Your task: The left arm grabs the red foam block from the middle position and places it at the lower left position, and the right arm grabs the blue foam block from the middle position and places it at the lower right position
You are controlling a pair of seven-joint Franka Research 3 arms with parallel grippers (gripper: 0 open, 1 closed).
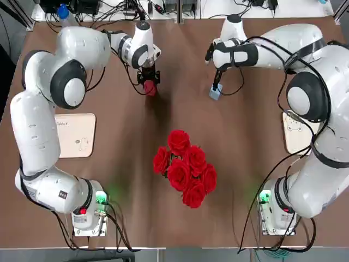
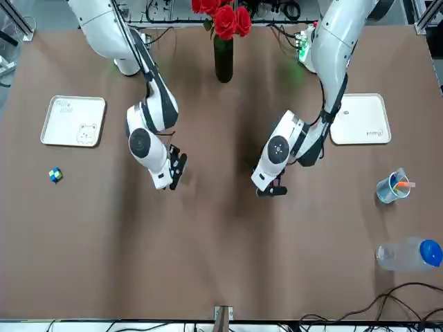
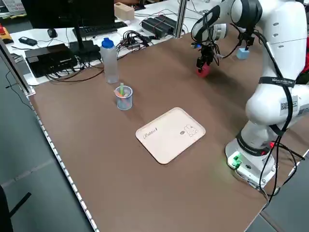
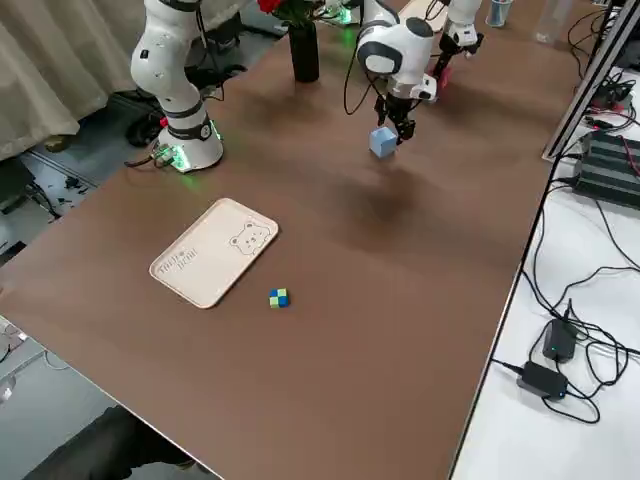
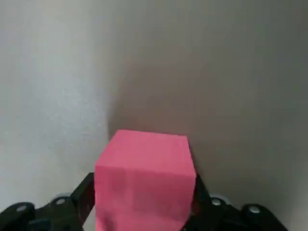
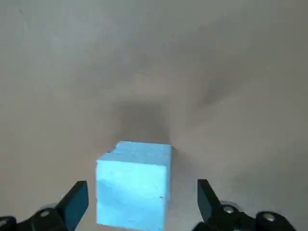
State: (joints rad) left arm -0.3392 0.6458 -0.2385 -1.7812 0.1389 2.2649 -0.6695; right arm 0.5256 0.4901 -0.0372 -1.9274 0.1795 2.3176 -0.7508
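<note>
Lettering on two trays on the tabletop
"Rabbit" reads on the pale tray at the robot's left, beside a small animal drawing; the writing on the tray at its right is too small to read surely.

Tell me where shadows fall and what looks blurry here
Top view: soft shadow on the table beside the red block; right side view: dark patch near the blue block; left wrist view: dim shade beyond the red block, tabletop without crisp detail.
</note>
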